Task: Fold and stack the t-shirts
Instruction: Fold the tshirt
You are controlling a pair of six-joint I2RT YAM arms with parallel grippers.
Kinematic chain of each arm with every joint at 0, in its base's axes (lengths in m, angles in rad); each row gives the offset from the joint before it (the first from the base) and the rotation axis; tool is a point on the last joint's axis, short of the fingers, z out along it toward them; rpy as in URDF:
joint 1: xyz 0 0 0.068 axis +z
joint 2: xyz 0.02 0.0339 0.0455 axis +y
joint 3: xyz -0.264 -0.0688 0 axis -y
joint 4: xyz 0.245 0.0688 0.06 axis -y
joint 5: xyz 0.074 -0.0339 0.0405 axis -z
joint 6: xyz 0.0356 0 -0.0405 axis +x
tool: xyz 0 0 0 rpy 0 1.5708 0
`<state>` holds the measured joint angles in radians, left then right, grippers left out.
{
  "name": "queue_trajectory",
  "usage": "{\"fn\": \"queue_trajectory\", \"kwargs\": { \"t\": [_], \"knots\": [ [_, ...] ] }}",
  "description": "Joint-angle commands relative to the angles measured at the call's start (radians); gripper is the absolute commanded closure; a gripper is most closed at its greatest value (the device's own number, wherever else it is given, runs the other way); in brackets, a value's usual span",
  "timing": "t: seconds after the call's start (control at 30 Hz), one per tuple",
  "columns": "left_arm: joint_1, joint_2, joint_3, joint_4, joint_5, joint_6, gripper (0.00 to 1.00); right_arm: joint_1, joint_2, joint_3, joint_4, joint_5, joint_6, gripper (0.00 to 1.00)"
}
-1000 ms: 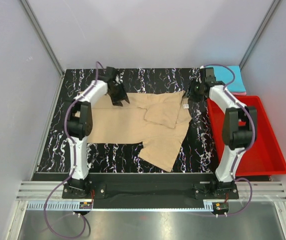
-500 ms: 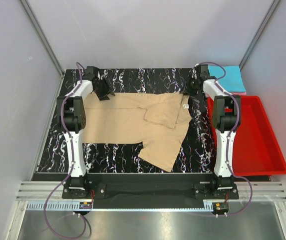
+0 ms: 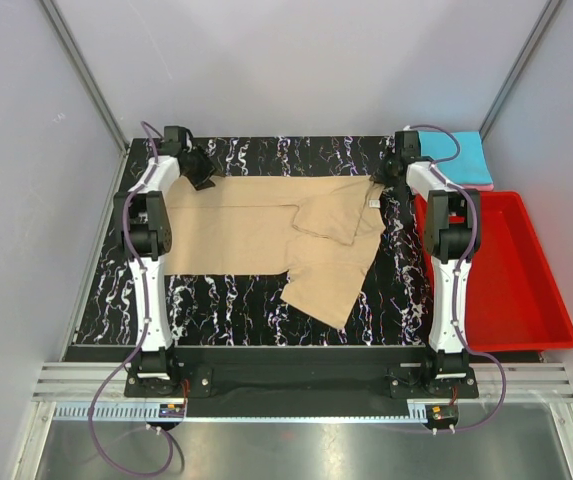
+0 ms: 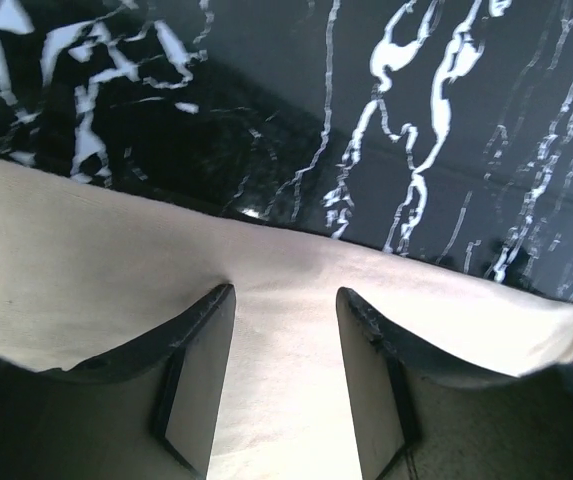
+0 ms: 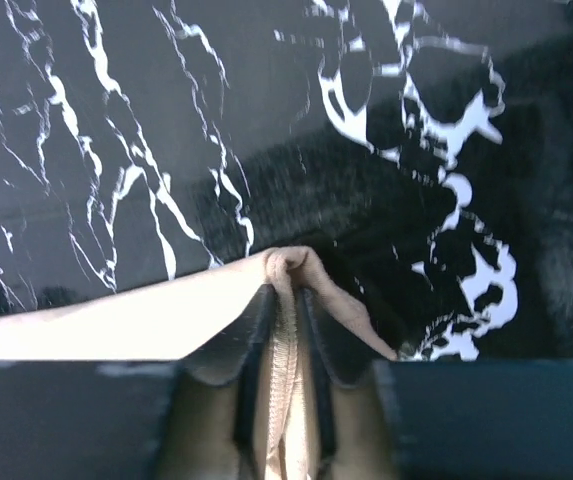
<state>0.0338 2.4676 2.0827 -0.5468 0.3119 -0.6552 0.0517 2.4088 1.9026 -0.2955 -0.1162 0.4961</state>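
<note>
Since the earlier frames both arms have reached further towards the back, and the tan t-shirt has been drawn out, so its far edge now runs straight and taut; it lies spread on the black marbled surface just left of the red bin, with one sleeve folded over its middle and a flap trailing nearward; the right hand, just beyond the bin's far-left corner, is closed tight on a bunched fold of the shirt's edge; the left hand, well apart from the bin at the shirt's other far corner, has its fingers parted over flat cloth, pinching nothing visible; a folded cyan t-shirt sits on a pink t-shirt behind the bin; the small white neck label is too small to read.
</note>
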Motion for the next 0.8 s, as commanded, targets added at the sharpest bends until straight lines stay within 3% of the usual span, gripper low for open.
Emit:
{"fn": "queue_trajectory", "kwargs": {
  "t": [0.0, 0.13, 0.27, 0.47, 0.63, 0.7, 0.77],
  "knots": [
    [0.012, 0.025, 0.033, 0.028, 0.075, -0.02, 0.48, -0.015, -0.046, 0.01, 0.079, 0.041, -0.01, 0.75],
    [0.009, -0.128, -0.05, 0.036, 0.096, -0.02, 0.46, -0.012, -0.117, 0.114, -0.135, 0.03, -0.027, 0.64],
    [0.011, -0.274, -0.14, -0.07, 0.001, -0.001, 0.43, -0.003, -0.267, 0.075, -0.302, 0.064, -0.007, 0.5],
    [0.031, -0.562, -0.482, -0.073, -0.177, -0.038, 0.42, 0.158, -0.577, -0.213, -0.488, 0.266, 0.042, 0.4],
    [0.077, -0.765, -0.747, -0.094, -0.289, -0.055, 0.37, 0.296, -0.801, -0.56, -0.54, 0.277, 0.156, 0.37],
    [0.104, -0.833, -0.817, -0.09, -0.297, -0.061, 0.3, 0.394, -0.891, -0.694, -0.534, 0.283, 0.199, 0.37],
    [0.162, -0.875, -0.921, -0.056, -0.264, -0.073, 0.3, 0.462, -0.944, -0.77, -0.534, 0.293, 0.223, 0.38]
  ]
}}
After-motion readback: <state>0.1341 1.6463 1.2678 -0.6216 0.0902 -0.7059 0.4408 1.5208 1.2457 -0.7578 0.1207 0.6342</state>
